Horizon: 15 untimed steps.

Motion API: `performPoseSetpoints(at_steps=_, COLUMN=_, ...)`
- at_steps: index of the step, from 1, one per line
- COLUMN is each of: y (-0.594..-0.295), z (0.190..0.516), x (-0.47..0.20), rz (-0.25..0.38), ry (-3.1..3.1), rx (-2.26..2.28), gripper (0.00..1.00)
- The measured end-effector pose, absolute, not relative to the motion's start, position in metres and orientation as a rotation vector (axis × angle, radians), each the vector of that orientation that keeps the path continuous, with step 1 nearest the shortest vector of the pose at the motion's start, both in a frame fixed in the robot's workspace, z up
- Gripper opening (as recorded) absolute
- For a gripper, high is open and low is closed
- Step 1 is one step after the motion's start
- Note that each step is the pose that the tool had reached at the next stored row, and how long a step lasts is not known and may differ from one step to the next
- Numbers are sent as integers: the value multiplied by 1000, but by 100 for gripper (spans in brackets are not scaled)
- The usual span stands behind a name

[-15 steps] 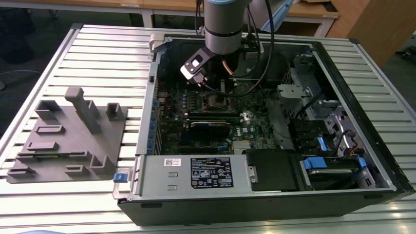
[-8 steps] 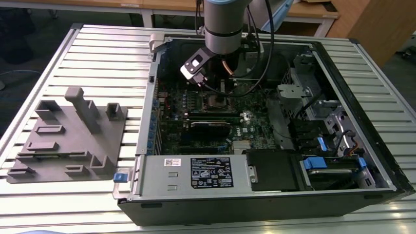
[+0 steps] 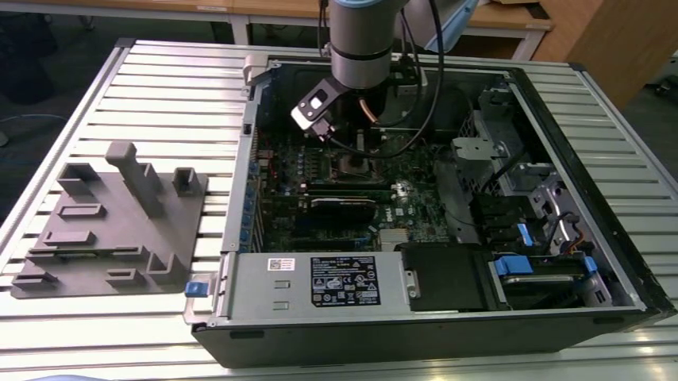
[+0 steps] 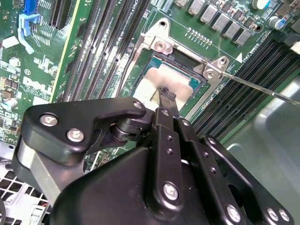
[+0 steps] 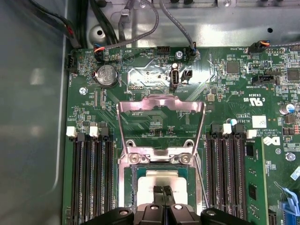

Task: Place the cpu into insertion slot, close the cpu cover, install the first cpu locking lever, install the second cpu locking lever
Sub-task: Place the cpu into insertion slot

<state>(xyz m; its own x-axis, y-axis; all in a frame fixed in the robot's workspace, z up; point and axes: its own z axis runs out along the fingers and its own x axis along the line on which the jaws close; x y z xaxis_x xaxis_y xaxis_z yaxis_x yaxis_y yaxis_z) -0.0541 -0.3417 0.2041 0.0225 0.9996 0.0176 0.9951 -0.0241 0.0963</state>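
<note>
The cpu [image 5: 161,178] lies flat in the insertion slot [image 4: 183,60], its pale metal top facing up and its edges square to the socket frame. The gripper [image 5: 163,191] stands directly over the chip with its two fingers drawn together, only a hairline between them and nothing gripped; the tips are at or just above the chip's top, and contact cannot be confirmed. The cpu cover [image 5: 161,100] is swung fully open, lying back on its hinge over the board beside the socket. The first wrist view shows this open cover, the memory slots [image 5: 91,178] on both sides and a coin cell [image 5: 106,75]. The second wrist view shows a thin locking lever [image 4: 253,86] standing free of the socket, running out over the memory slots. The exterior view shows the arm [image 3: 360,40] reaching down into an open computer case [image 3: 424,333] laid on a slatted metal table [image 3: 170,87], with a grey fixture block [image 3: 117,222] on the exterior view's left and a wooden desk [image 3: 509,20] behind.
</note>
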Motion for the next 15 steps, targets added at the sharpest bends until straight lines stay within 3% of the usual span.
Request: performPoseSetpoints(at_steps=15, y=-342, z=204, x=-54, rz=99, ry=2114, rx=2263, gripper=11)
